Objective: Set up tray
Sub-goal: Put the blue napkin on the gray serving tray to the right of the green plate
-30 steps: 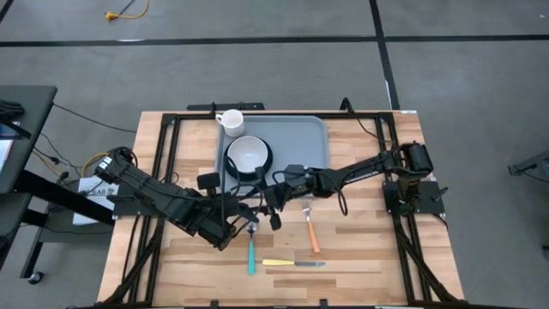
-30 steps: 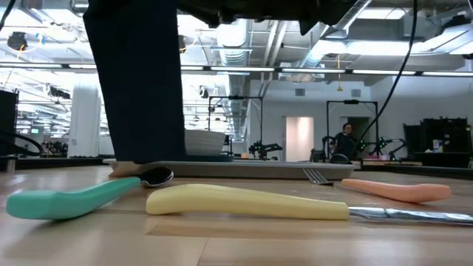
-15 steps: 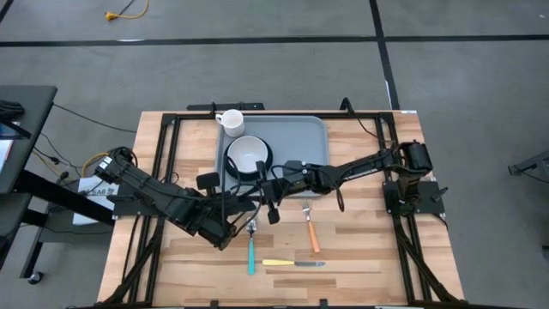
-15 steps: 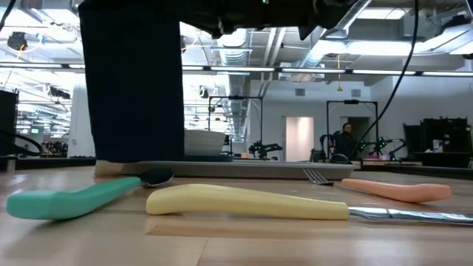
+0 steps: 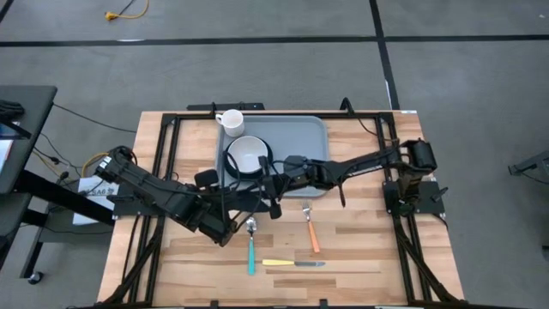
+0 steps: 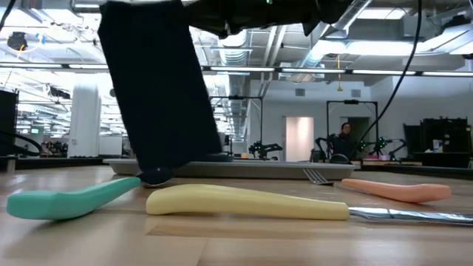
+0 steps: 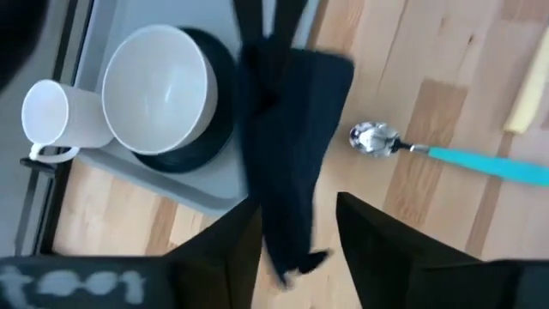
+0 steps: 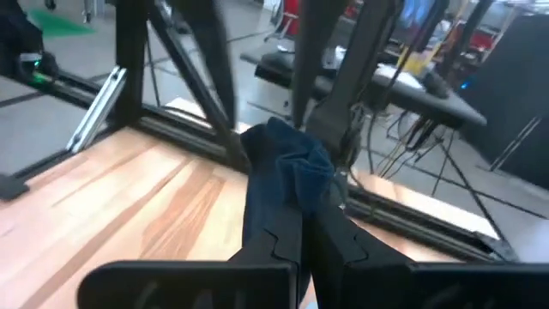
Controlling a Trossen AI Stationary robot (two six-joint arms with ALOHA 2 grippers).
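Though the tray (image 5: 292, 137) lies flat at the table's far middle, it looks stiff and light, best taken by its low rim. The right gripper (image 8: 302, 202) is clamped on a soft, limp napkin (image 6: 159, 89) hanging over the tray's near edge; the left gripper (image 7: 296, 232) stands apart just beside it. The napkin hides part of the plate (image 7: 210, 129) under the bowl (image 7: 154, 90), and blocks part of the tray's rim in the low view.

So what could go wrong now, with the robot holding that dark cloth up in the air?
The right hand pinches only the top of the navy napkin, so it might slip out. The left hand is open beside the hanging cloth and could snag it. The napkin's bottom edge hangs right by the teal spoon and the tray rim, so swinging might drag the spoon or catch the rim.
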